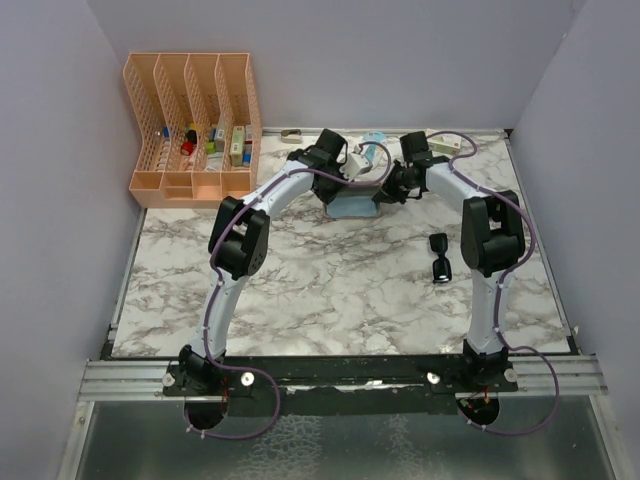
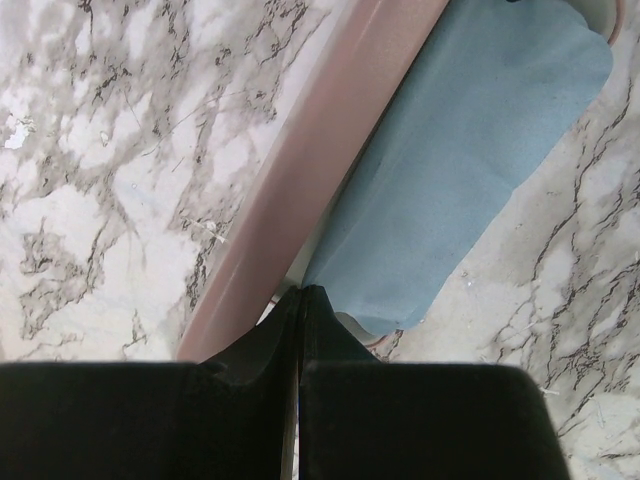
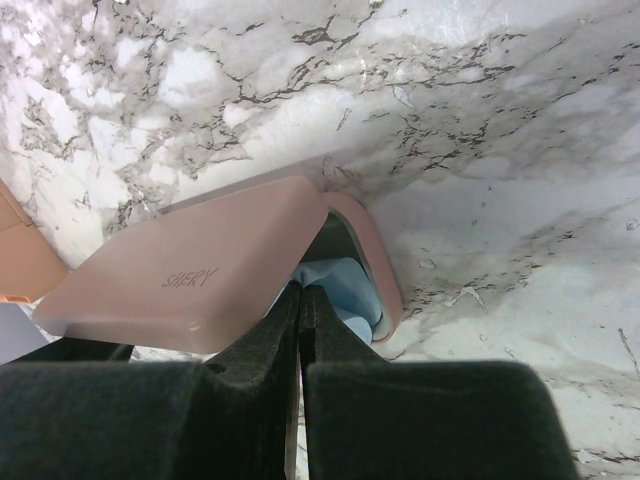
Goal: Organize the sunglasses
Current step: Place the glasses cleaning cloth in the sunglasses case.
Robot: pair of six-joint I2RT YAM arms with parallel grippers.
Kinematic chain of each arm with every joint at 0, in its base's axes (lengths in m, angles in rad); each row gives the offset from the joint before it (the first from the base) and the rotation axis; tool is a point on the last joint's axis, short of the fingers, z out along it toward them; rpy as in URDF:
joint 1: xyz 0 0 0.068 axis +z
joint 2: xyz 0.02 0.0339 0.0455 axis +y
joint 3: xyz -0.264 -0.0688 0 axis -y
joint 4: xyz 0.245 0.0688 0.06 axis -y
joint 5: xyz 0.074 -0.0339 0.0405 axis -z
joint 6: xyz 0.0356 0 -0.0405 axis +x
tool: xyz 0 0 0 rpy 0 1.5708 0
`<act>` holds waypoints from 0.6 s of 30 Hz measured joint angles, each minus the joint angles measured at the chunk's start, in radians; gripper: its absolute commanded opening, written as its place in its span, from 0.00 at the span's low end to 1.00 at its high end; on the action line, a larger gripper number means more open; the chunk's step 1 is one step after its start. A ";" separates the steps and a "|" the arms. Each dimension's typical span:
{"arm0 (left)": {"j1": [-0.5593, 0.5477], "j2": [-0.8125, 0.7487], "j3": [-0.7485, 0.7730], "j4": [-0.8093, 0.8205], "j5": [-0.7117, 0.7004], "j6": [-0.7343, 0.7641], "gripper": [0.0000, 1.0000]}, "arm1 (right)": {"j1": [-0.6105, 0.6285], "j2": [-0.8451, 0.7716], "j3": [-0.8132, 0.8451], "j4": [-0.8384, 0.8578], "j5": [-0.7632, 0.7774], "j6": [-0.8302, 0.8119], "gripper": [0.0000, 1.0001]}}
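The sunglasses (image 1: 438,257), a small black folded pair, lie on the marble right of centre, apart from both arms. At the back centre both grippers meet over the pink case (image 3: 190,275) and the light blue cloth (image 1: 350,208). In the right wrist view the case's lid stands ajar with the cloth (image 3: 345,285) inside. My right gripper (image 3: 302,290) is shut, its tips against that cloth at the opening. In the left wrist view, my left gripper (image 2: 302,292) is shut, its tips at a corner of the cloth (image 2: 470,150) beside the case's edge (image 2: 300,180). Whether either pinches the cloth is unclear.
An orange slotted organizer (image 1: 190,125) with several small items stands at the back left. Small objects (image 1: 445,143) lie along the back wall behind the arms. Grey walls close in the table on the left, back and right.
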 measured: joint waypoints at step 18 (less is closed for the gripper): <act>0.000 0.000 -0.024 0.021 -0.004 0.000 0.00 | 0.000 0.005 0.003 0.001 0.000 0.000 0.01</act>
